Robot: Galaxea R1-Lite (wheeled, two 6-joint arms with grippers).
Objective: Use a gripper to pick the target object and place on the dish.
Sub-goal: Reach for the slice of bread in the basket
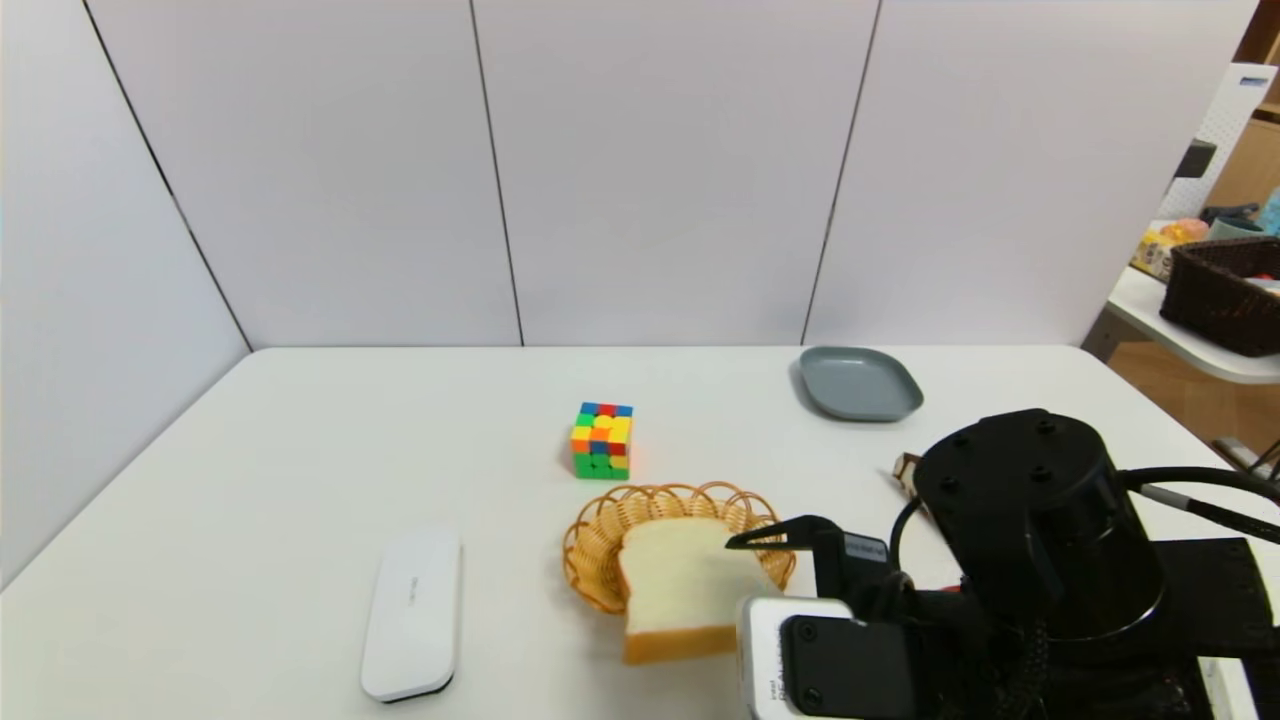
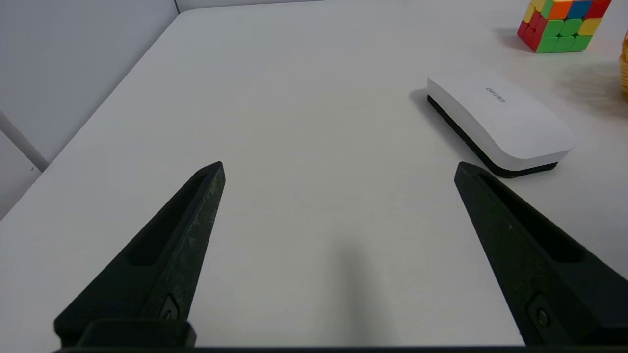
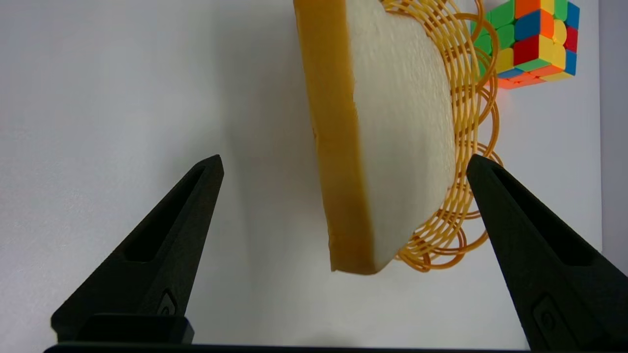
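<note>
Counter space on the left is bare under the left gripper, which hangs parked with its fingers spread wide and nothing between them. Just beyond it lies a white eraser with a black base. Farther along stands a colourful puzzle cube, and nearer the robot a yellow wicker basket carries the bread slice, which leans over its near rim. The right gripper hovers just short of the bread, fingers spread wide either side of it, not touching. The blue-grey dish sits well apart at the far right.
</note>
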